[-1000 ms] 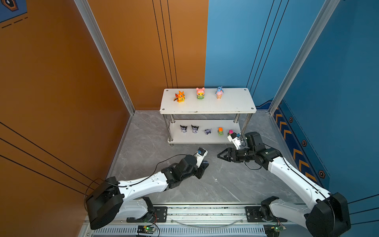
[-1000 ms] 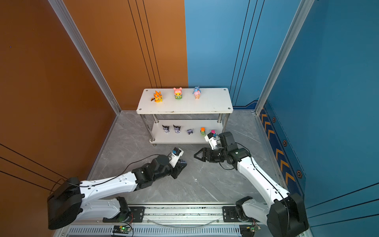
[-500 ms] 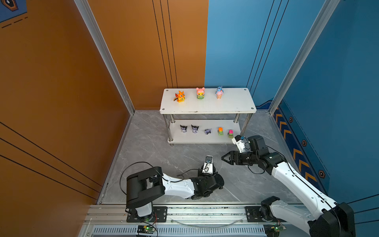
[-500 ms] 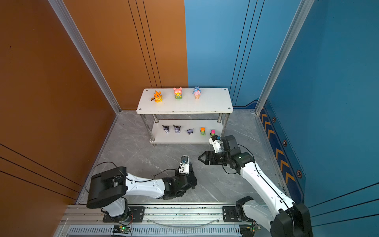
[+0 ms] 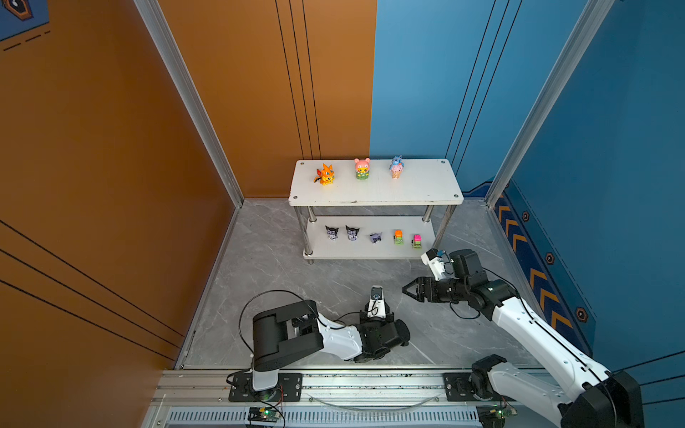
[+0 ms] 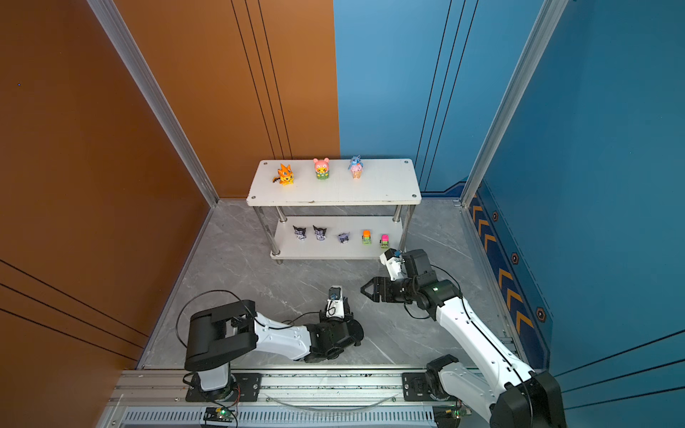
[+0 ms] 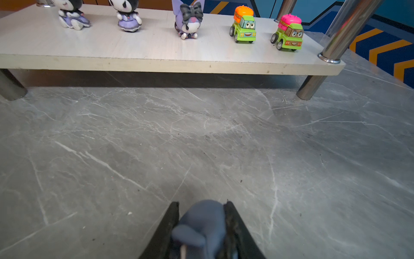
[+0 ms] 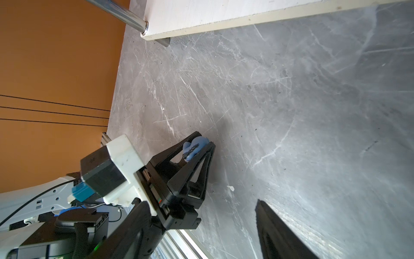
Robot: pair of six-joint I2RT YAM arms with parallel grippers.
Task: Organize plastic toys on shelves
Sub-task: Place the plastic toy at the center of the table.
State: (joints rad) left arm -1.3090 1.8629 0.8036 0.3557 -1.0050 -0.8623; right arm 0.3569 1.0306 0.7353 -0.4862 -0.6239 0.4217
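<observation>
Donkey figurine point(image 7: 201, 224), rounded blue-grey, veined grey floor point(image 7: 201, 134)

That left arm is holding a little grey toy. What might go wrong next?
The grey toy sits only at the tips of the left arm's jaws, so it might slip out.
The green cars on the lower shelf have wheels; a bump might roll them off.
The right arm's open jaws hover close; the arms might collide.

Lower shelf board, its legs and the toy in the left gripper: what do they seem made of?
Lower shelf board: likely laminated wood composite, white with faint sheen, pale raw edge. Legs: polished metal tube, mirror reflections. Grey-blue toy: probably moulded plastic, smooth; blurred here.
</observation>
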